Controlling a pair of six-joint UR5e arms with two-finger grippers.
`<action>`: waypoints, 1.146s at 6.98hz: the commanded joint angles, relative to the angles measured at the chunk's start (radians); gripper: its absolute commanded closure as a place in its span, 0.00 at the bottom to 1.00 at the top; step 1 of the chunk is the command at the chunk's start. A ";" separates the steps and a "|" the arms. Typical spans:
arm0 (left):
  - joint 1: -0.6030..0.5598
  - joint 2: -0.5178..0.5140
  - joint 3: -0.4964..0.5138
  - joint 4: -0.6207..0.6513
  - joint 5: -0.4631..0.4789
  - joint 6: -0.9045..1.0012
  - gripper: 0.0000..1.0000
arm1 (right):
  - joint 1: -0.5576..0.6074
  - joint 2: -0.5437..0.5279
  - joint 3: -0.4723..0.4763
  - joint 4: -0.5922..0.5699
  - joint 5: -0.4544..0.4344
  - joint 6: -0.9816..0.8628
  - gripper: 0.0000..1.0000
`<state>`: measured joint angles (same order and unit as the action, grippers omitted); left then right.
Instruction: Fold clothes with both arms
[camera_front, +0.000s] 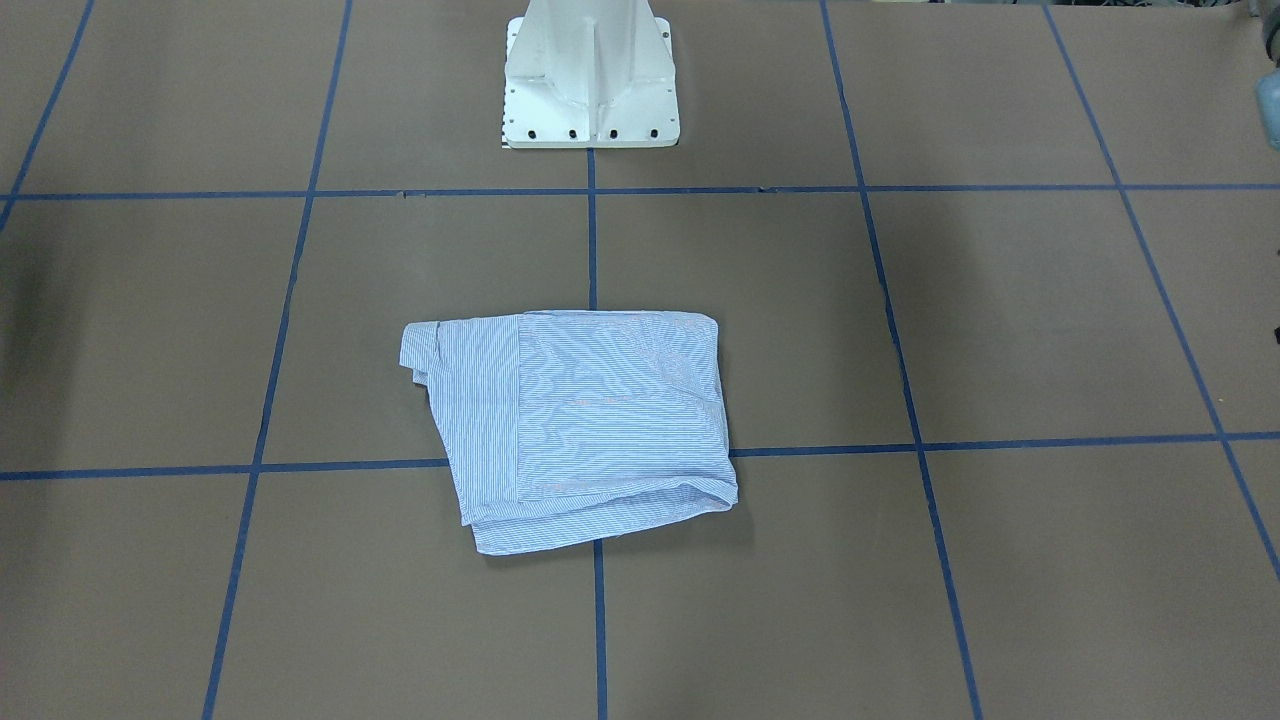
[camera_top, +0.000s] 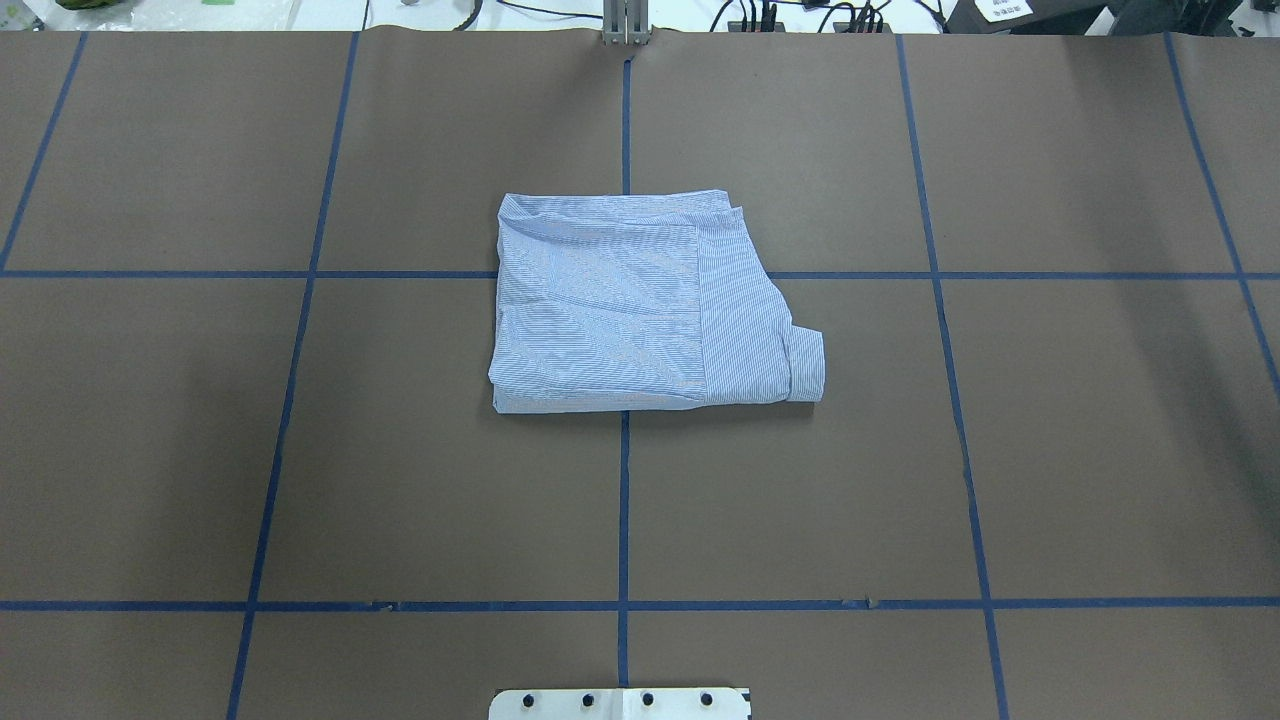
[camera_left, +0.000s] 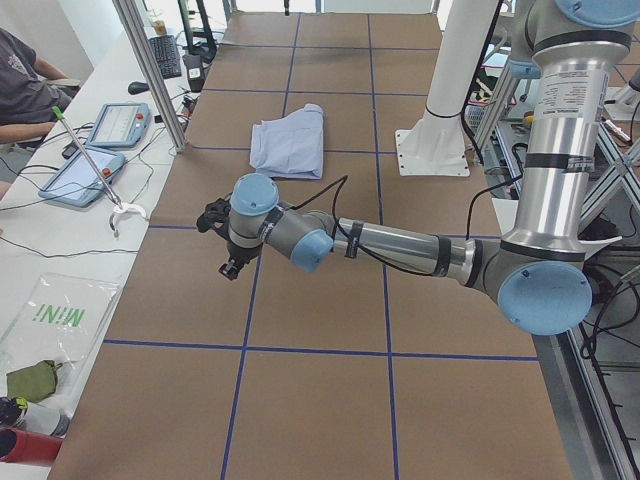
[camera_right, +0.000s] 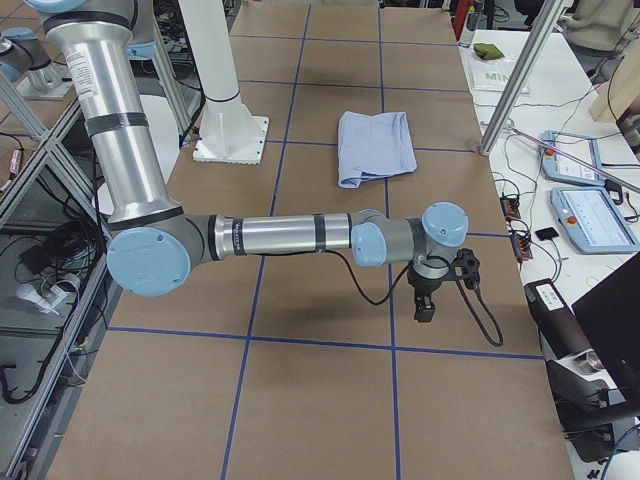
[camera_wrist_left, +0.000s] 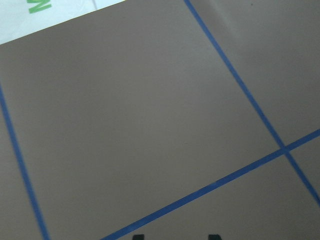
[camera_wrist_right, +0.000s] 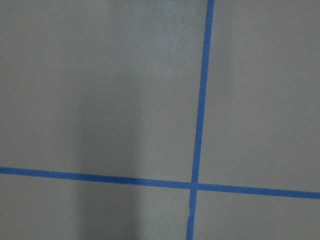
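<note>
Folds hide most of the shirt (camera_top: 620, 310): collar, buttons and pocket are tucked out of sight, and only a cuff (camera_top: 805, 365) juts from its corner nearest the robot, on the robot's right. The shirt lies as a rough rectangle in the middle of the counter (camera_top: 400, 450), across a crossing of blue tape lines (camera_top: 623, 500) and straight out from the white pedestal (camera_front: 590, 80).

Both arms show whole only in the side views. The left arm (camera_left: 400, 245) stretches low across the counter, and the left tool (camera_left: 230, 272) hangs pointing down over bare surface, well apart from the shirt. Its wrist camera cuts off all but the ends of two dark fingertips (camera_wrist_left: 138, 236) at the frame's lower edge; they stand apart with bare counter between them, so this tool is open and holds nothing. The right arm (camera_right: 280, 238) reaches out the same way at the other end, with the right tool (camera_right: 424, 315) aimed down over a bare square. It is small and dark there, and it is open.

Bare brown squares lie on every side of the shirt. The counter is matt brown, ruled by tape into large squares. Along its far side from the robot runs a white bench with two handheld screens (camera_left: 85, 175), cables and a clear bag (camera_left: 55, 320) with green lettering, and a seated person's sleeve (camera_left: 20, 80) shows at the corner.
</note>
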<state>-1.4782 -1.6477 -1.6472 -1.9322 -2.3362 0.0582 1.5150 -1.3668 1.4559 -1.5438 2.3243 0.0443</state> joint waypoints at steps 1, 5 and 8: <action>-0.069 -0.020 0.029 0.122 0.007 0.075 0.26 | 0.045 -0.191 0.241 -0.066 -0.011 -0.035 0.00; -0.105 0.000 0.035 0.162 0.008 -0.030 0.00 | 0.048 -0.279 0.311 -0.091 -0.016 -0.021 0.00; -0.103 0.006 0.054 0.153 0.093 -0.089 0.00 | -0.016 -0.239 0.236 -0.087 -0.013 -0.015 0.00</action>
<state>-1.5814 -1.6477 -1.5886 -1.7786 -2.2836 -0.0178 1.5235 -1.6269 1.7301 -1.6325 2.3104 0.0253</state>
